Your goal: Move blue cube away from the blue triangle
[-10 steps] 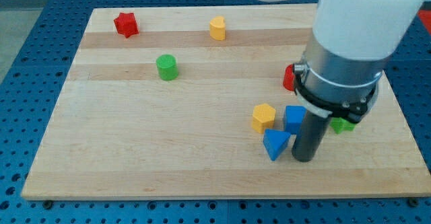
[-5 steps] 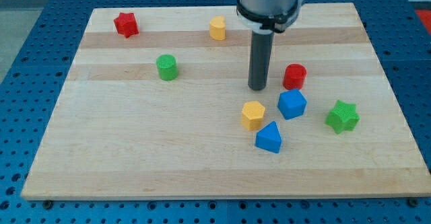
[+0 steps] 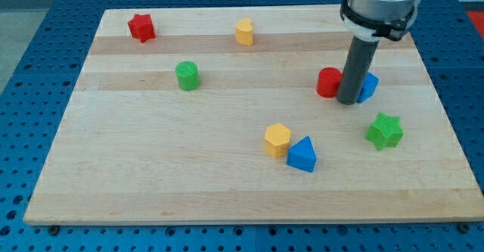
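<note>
The blue cube lies at the board's right, partly hidden behind my rod, next to a red cylinder. My tip rests on the board between them, touching or nearly touching the cube's left side. The blue triangle lies lower down, towards the view's bottom, beside a yellow hexagonal block. The cube is well apart from the triangle.
A green star lies at the right, below the cube. A green cylinder lies left of centre. A red star and a yellow block lie near the top edge of the wooden board.
The blue cube has moved up and to the right, away from the blue triangle, to beside the red cylinder. My tip has moved right with it. The yellow block shifted slightly left.
</note>
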Motion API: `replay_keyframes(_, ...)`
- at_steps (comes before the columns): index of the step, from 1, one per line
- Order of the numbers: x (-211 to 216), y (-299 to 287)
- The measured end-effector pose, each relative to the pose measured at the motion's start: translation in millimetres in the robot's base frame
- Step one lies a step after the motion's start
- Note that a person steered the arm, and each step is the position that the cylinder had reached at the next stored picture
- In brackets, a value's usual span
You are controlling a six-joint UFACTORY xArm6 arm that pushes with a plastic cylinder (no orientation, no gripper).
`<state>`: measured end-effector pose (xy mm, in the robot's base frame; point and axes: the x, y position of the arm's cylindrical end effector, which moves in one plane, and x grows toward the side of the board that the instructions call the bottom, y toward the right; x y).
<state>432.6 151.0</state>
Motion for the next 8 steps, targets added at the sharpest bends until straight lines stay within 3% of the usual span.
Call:
replay_keyframes(1,-35.4,0.0)
replay_keyframes(2,-42.6,0.0)
replay_keyframes(4,22.8,10.0)
replay_keyframes(5,10.8,28.6)
replay_keyframes(6,-28.2,63.3)
replay_keyframes(7,-45.3,63.3)
replay_keyframes(8,-94.4,63.1)
